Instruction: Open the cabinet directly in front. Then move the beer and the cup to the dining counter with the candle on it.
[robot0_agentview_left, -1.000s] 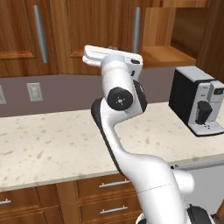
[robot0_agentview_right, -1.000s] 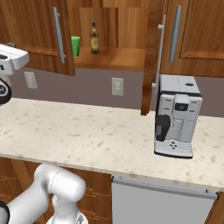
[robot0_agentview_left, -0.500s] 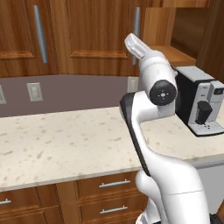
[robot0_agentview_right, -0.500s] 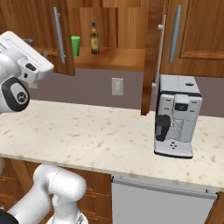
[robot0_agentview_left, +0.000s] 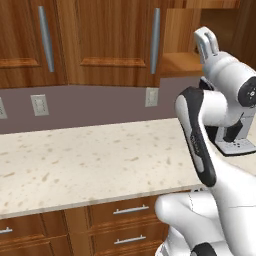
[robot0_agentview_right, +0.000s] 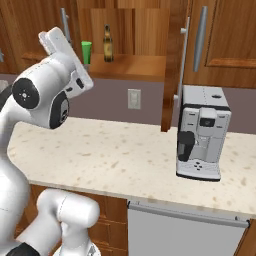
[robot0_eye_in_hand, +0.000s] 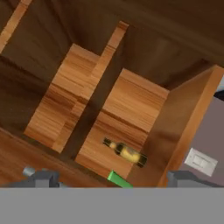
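Swinging rightward since a second ago, the arm now stands at the right of the left base view, its fingers (robot0_eye_in_hand: 109, 178) spread wide and empty, tips at the bottom corners of the hand view. At upper centre of the right base view the cabinet (robot0_agentview_right: 172, 75) is open; inside, the beer (robot0_agentview_right: 107, 44) stands upright on the shelf, the cup (robot0_agentview_right: 86, 52) just left of it.

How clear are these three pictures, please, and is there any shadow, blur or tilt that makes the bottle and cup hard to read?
Right base view: evenly lit, beer and cup small but distinct on the shelf of the open cabinet. Hand view: rolled, so the beer looks sideways; the cup is cut by the bottom band; cabinet recesses are dark. Left base view: soft, no glare.
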